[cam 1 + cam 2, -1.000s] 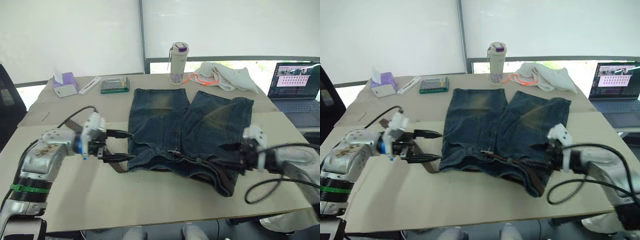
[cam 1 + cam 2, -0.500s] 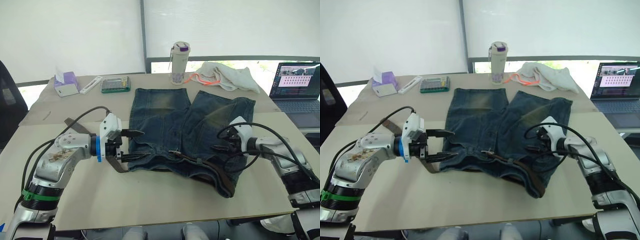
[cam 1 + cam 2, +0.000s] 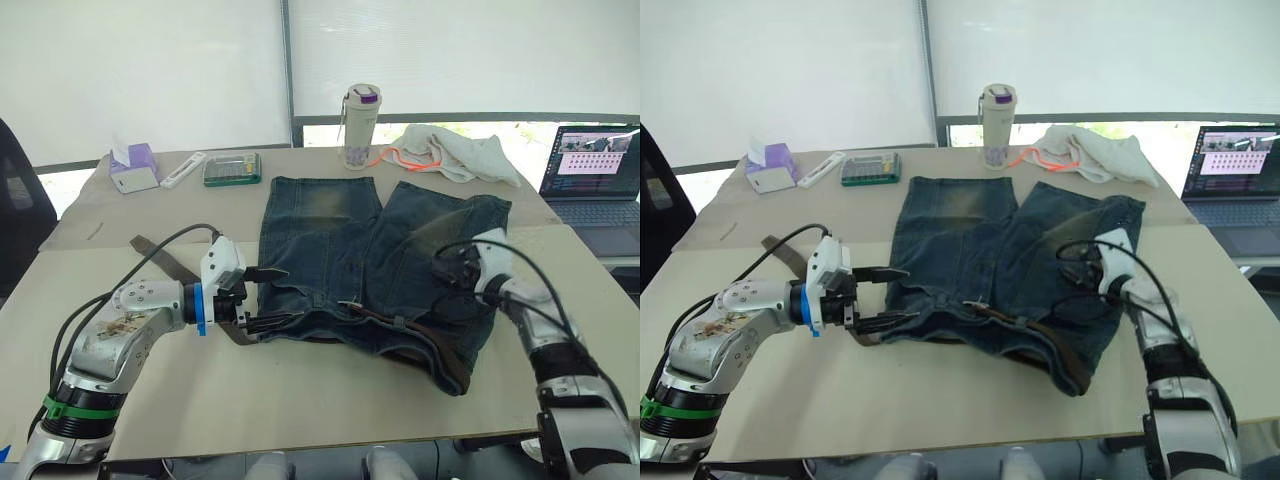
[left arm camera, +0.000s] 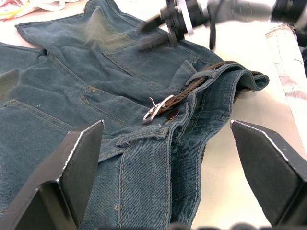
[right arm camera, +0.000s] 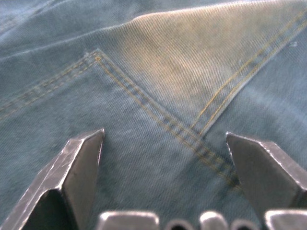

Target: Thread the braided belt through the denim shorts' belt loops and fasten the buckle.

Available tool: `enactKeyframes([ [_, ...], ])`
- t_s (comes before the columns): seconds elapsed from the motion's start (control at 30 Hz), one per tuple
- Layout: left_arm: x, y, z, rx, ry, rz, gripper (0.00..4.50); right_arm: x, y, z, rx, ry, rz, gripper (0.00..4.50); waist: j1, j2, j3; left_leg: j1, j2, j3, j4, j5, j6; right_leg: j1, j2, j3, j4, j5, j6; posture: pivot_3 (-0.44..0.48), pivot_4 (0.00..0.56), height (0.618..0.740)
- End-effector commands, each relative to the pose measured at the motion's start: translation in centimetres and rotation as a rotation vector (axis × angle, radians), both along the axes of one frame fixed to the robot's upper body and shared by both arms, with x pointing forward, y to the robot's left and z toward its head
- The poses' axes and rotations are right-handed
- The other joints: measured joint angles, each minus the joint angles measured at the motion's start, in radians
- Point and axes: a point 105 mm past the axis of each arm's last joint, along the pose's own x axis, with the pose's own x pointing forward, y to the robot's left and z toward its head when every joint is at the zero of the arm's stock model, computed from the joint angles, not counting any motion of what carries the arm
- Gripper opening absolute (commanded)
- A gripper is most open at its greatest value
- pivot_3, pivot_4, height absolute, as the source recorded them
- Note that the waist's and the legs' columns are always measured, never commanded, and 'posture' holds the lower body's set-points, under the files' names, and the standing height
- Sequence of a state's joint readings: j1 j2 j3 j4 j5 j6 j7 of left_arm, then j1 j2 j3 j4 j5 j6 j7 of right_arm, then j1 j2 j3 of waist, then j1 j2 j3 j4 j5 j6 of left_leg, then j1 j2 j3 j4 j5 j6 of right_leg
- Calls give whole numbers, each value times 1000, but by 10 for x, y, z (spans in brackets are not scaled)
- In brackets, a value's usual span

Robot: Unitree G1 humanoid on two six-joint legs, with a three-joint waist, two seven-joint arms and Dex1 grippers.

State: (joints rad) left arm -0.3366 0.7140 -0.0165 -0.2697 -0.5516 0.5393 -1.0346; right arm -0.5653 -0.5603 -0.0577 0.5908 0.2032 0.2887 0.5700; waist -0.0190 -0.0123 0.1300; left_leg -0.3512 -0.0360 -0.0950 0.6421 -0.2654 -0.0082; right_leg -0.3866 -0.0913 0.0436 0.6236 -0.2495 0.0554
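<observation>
The left hand [image 3: 268, 298] gaped wide at the waistband edge of the denim shorts [image 3: 370, 260], gripping nothing. The right hand [image 5: 163, 191] hovered spread over the denim. The braided belt [image 4: 192, 88] lay partly hidden inside the waistband, its buckle [image 4: 158, 109] showing.

The denim shorts [image 3: 375, 262] lie flat at the centre of the counter [image 3: 300, 400], waistband toward six o'clock and both legs running toward twelve. The braided belt [image 3: 425, 340] runs along the waistband, its buckle [image 4: 158, 108] on the shorts near the middle, its other end trailing off past the nine o'clock edge. The left end effector [image 3: 270, 297] sits at nine o'clock of the shorts, at the waistband's corner; the right end effector [image 3: 447, 268] is over the leg at three o'clock. At twelve o'clock stands a bottle [image 3: 359, 126], a cloth [image 3: 455, 153] beside it toward one. A calculator [image 3: 231, 168], a remote [image 3: 182, 170] and a tissue box [image 3: 133, 167] line up toward ten, a laptop [image 3: 594, 172] at two.
</observation>
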Motion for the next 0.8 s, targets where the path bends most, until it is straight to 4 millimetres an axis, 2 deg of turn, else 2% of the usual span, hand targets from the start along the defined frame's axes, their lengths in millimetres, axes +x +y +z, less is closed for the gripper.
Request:
enactKeyframes([
  [0.03,-2,-1,11,-3,-49,-19,4478,-18,9,-27,18,179,68,4454,-2,-1,-1,0,0,0,0,0,0,0,1,0,0,0,0,0,150,740],
  [0.13,-2,-1,11,0,-50,-22,4478,-27,10,-38,37,264,65,4454,-2,-2,-3,1,1,-1,0,0,0,0,1,-1,0,0,0,0,150,740],
  [0.23,-2,-2,11,-1,-51,-25,4500,-30,6,-46,14,310,49,3801,-2,-5,-5,1,1,-1,0,0,0,1,2,-1,0,0,0,0,150,740],
  [0.4,-1,-3,12,-4,-56,-24,4500,-28,7,-47,-12,317,47,2026,-2,-9,-7,3,2,-1,0,0,0,2,2,-1,0,0,0,0,150,740],
  [0.6,-1,-2,12,-11,-63,-5,4500,-13,13,-39,-41,244,34,70,-15,-12,-10,4,2,-1,0,0,0,2,3,-1,0,0,-1,0,150,740],
  [0.8,3,0,12,-25,-79,33,4500,11,37,-21,88,169,-27,25,-40,-14,-10,6,3,-1,0,0,0,2,3,1,0,0,-1,0,150,740],
])
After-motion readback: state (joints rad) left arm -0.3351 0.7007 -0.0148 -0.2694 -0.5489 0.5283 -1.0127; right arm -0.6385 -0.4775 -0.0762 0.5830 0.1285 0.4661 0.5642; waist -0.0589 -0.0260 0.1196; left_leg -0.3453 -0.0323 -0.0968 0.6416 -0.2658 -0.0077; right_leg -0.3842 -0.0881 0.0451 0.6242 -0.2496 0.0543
